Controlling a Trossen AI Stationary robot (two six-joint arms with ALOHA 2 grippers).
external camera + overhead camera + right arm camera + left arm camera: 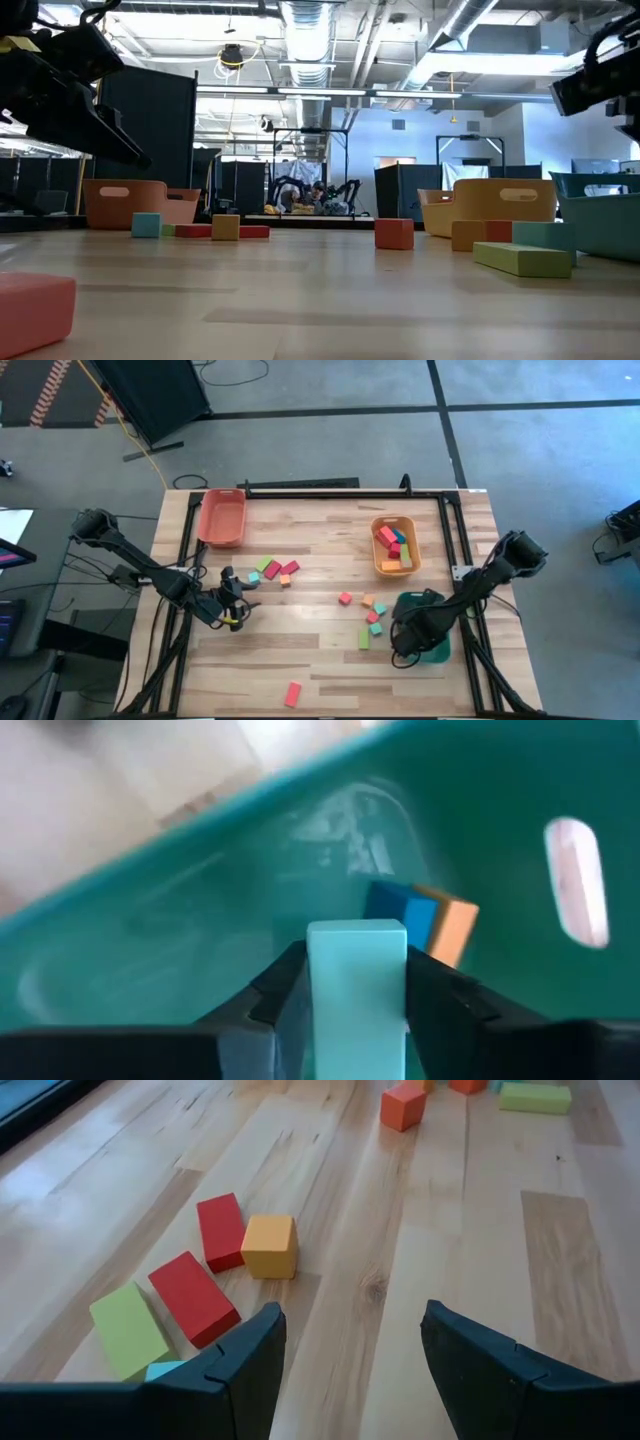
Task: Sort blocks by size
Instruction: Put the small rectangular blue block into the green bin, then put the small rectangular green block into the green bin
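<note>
My right gripper [355, 1005] is shut on a light teal block [357, 955] over the teal tray [436, 648] at the table's right; in the high view it is at the tray's near left side [405, 650]. A blue block [388, 905] and an orange block [455, 925] lie in that tray. My left gripper [350, 1350] is open and empty at the table's left [232, 606], just near of a cluster of blocks lying flat: green [130, 1330], two red [195, 1298], orange [268, 1246]. My right gripper pinches the light teal block by two opposite sides [318, 990] between its two fingers. The block's end face sticks out past the fingertips, toward the tray's inside. The block is lifted clear of the tray floor.
A red-orange tray [222, 517] stands at the far left. An orange tray [395, 547] with several blocks stands at the far right. Loose blocks lie mid-table [368, 618]. A pink block [293, 693] lies near the front edge.
</note>
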